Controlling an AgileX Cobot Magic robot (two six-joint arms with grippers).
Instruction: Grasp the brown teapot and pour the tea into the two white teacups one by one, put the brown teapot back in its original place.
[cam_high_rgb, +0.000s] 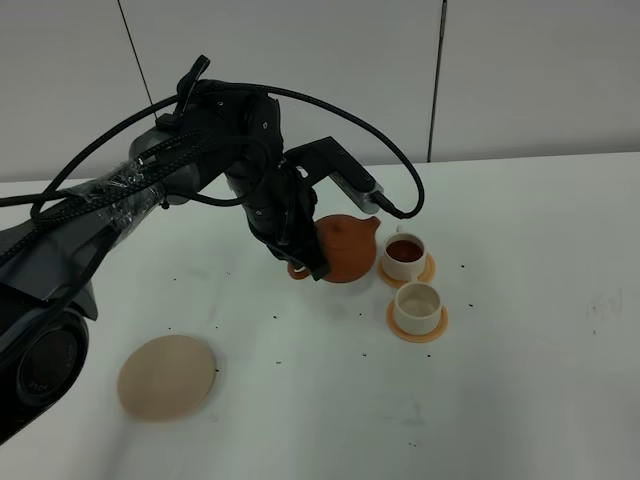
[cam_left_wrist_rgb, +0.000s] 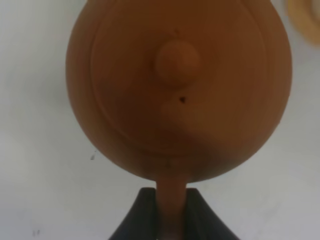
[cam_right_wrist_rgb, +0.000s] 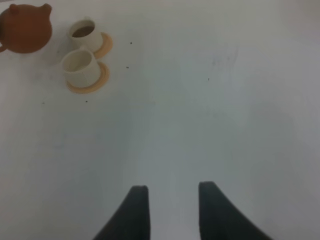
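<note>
Barely vis.: left hand (cam_left_wrist_rgb: 171, 200) on teapot (cam_left_wrist_rgb: 177, 90).

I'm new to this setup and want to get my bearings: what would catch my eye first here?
First comes the black left hand, shut on the handle of a brown teapot at the centre of the high view. Its spout sits beside a white cup holding dark tea. Just in front, a second white cup looks empty, and a pale round coaster lies bare at front left.
</note>
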